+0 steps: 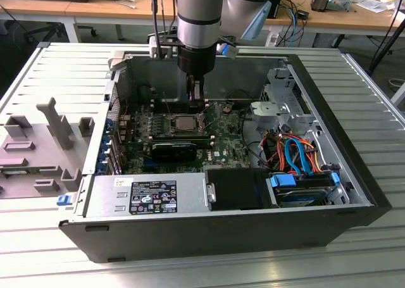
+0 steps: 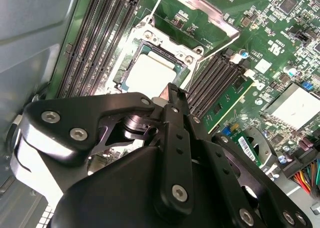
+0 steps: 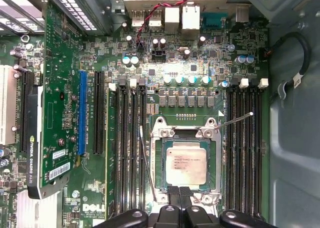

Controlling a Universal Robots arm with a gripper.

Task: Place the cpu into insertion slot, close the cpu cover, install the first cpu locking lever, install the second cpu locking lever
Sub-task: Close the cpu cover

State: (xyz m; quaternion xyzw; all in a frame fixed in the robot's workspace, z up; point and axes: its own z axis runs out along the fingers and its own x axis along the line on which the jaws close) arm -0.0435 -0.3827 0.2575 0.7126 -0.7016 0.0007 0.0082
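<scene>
Hovering inside the open computer case [image 1: 345, 150] at centre frame in the exterior view, the gripper [image 1: 197, 102] points down at the green board. Its fingers [image 3: 174, 193] sit together, nothing between them, just beside the edge of the insertion slot [image 3: 212, 160] in both wrist views. The cpu [image 3: 186, 166] lies flat in the slot, silver top up; in the exterior view it sits at mid-frame [image 1: 184, 120], just below the fingers. The cpu cover [image 2: 210, 13] stands swung up on the right side of the slot in the exterior view, not down over the chip. One thin lever rod [image 3: 235, 120] angles out over the memory slots [image 3: 242, 153]. A long black card [image 1: 174, 150] lies just below the socket in the exterior view. The case rests on a slatted metal bench [image 1: 370, 253].
</scene>
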